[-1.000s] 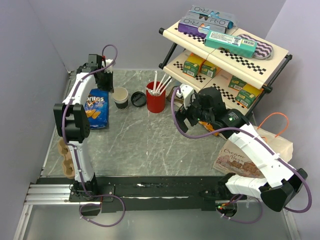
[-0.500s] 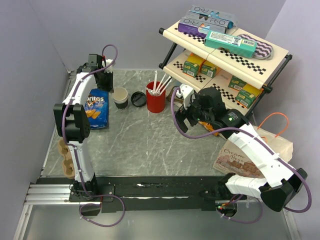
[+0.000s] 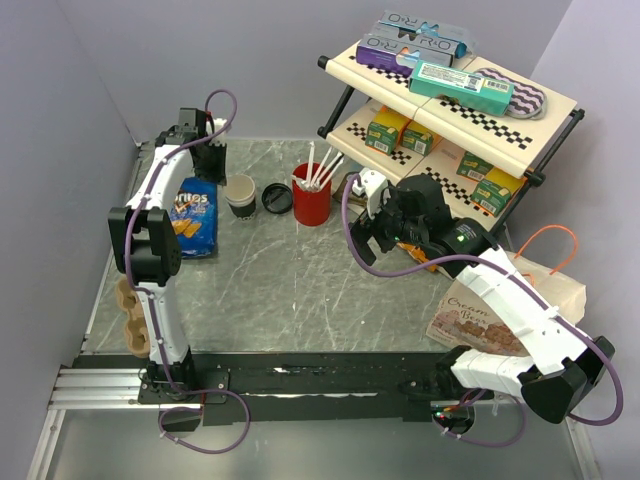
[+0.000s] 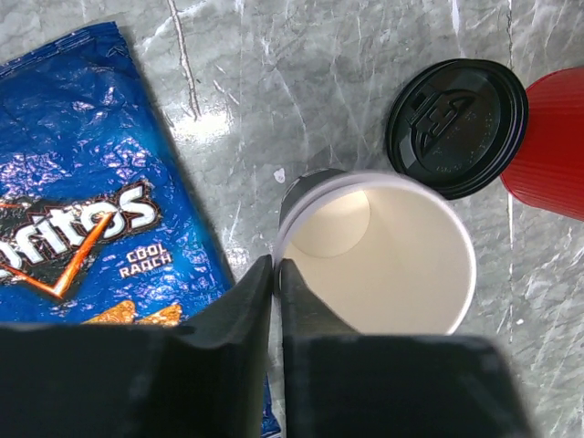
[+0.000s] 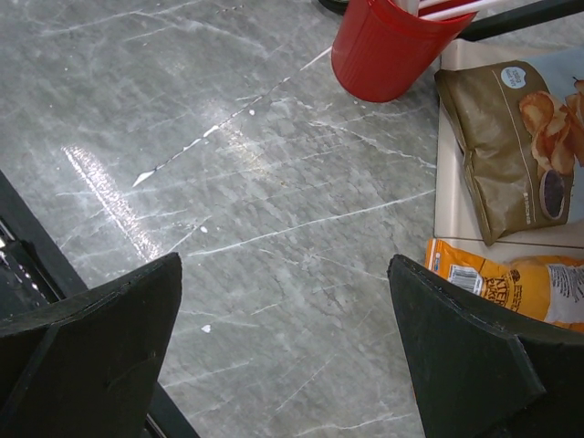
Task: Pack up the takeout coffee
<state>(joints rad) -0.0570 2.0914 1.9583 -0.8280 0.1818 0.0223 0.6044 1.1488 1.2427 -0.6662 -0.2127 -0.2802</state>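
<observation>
Since the earlier frame, neither tool (image 4: 276, 271) has moved. The left tool is closed to a slit on the cup (image 4: 392, 265), gripping its rim. The right tool (image 5: 283, 274) is spread wide, empty. In the left wrist view the cup stands unlidded at lower centre, the lid (image 4: 456, 123) at upper right. Packing is judged not yet begun.

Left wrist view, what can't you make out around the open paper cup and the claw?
- Left claw: it overlaps the small cream-white paper cup's rim, so the gripped part cannot be seen.
- Dark sleeve: mostly hidden under the cup's own rim.
- Red plastic cup: cut off by the right edge.
- Blue chip bag: cut off by the left edge and the claw.
</observation>
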